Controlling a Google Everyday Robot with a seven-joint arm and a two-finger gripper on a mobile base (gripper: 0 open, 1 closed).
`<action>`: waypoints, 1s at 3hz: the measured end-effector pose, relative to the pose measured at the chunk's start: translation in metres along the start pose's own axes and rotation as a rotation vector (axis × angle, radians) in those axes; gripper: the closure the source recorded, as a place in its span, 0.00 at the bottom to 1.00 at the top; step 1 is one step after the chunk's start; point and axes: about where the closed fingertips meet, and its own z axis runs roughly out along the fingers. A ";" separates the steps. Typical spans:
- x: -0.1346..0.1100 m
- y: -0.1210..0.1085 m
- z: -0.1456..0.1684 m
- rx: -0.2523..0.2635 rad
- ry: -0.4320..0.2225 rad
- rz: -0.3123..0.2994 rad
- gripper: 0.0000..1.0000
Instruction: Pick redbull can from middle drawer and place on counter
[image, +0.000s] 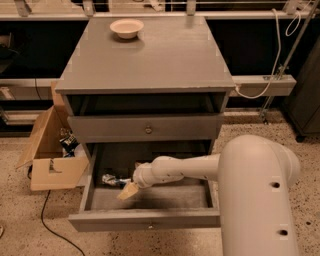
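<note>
The middle drawer (145, 219) is pulled open below the closed drawer front above it. The redbull can (113, 180) lies on its side at the drawer's left, silver and blue. My gripper (128, 190) reaches into the drawer from the right on the white arm and sits just right of and in front of the can, its tan tips close to it. The counter (150, 55) is the grey top slab of the cabinet, with a cream bowl (126, 27) near its back edge, left of centre.
An open cardboard box (52, 155) with items stands on the speckled floor left of the cabinet. A black cable (50, 225) runs over the floor at front left. A shelf rail (265, 84) with a white cable is at the right.
</note>
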 end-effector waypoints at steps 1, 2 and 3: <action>-0.015 0.004 0.023 -0.025 -0.032 -0.008 0.00; -0.025 0.008 0.043 -0.041 -0.025 -0.026 0.15; -0.029 0.011 0.061 -0.057 -0.004 -0.043 0.38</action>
